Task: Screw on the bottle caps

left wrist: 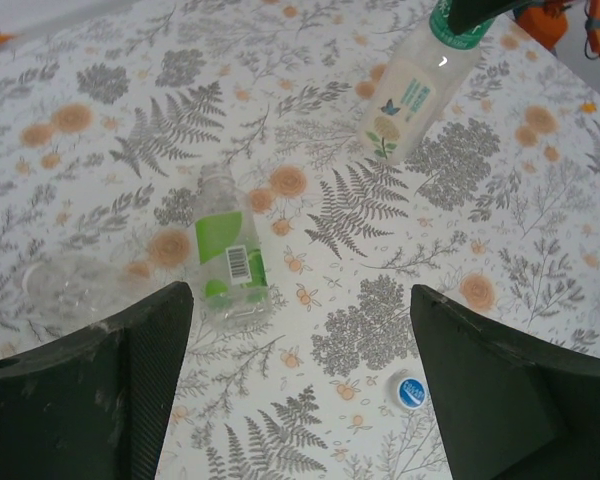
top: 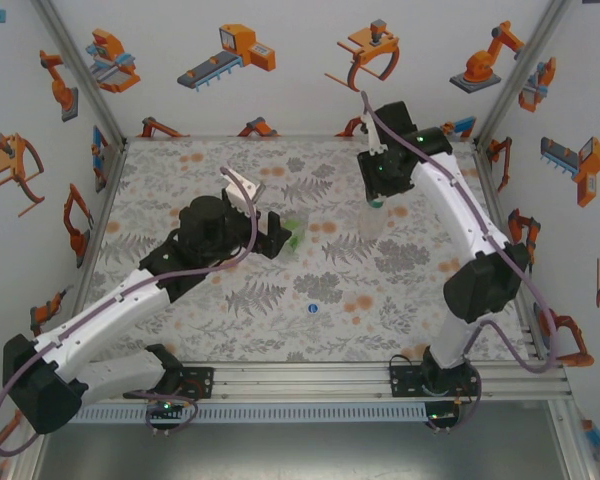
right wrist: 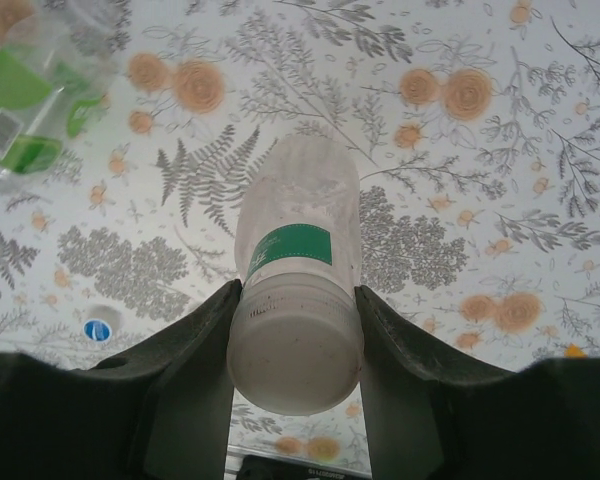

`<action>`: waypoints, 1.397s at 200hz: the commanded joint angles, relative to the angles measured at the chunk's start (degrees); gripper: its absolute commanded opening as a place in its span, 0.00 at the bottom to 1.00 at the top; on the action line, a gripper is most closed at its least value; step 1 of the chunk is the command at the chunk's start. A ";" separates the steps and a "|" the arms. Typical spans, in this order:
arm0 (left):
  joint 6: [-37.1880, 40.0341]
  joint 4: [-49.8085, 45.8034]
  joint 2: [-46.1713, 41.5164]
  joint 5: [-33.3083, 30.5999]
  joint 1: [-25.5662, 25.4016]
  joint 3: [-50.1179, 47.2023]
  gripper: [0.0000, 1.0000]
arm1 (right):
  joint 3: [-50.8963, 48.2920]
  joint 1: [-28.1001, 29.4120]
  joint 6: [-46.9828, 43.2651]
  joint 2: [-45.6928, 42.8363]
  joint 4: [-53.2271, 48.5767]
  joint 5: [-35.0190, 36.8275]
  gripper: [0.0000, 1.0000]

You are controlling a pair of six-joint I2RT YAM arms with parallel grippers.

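My right gripper [right wrist: 298,292] is shut on the wide white cap [right wrist: 296,345] of a milky bottle [right wrist: 302,215] with a green band; the bottle hangs above the mat at the back right [top: 373,218]. A clear bottle with a green label [left wrist: 228,255] lies on its side mid-table, its neck open. Another clear bottle [left wrist: 65,290] lies just left of it, partly behind my left finger. A blue cap [left wrist: 410,390] rests flat on the mat, close to my right-hand finger in the left wrist view. My left gripper [left wrist: 300,300] hovers open above the mat with nothing between its fingers.
The patterned mat [top: 230,300] covers the table inside white walls with robot pictures. The blue cap [top: 312,309] lies toward the front centre. An aluminium rail [top: 310,380] runs along the near edge by the arm bases.
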 commanded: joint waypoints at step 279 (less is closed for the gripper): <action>-5.32 -1.30 -0.02 1.85 0.39 1.51 0.84 | 20.32 -3.60 3.86 19.55 -5.35 1.45 0.46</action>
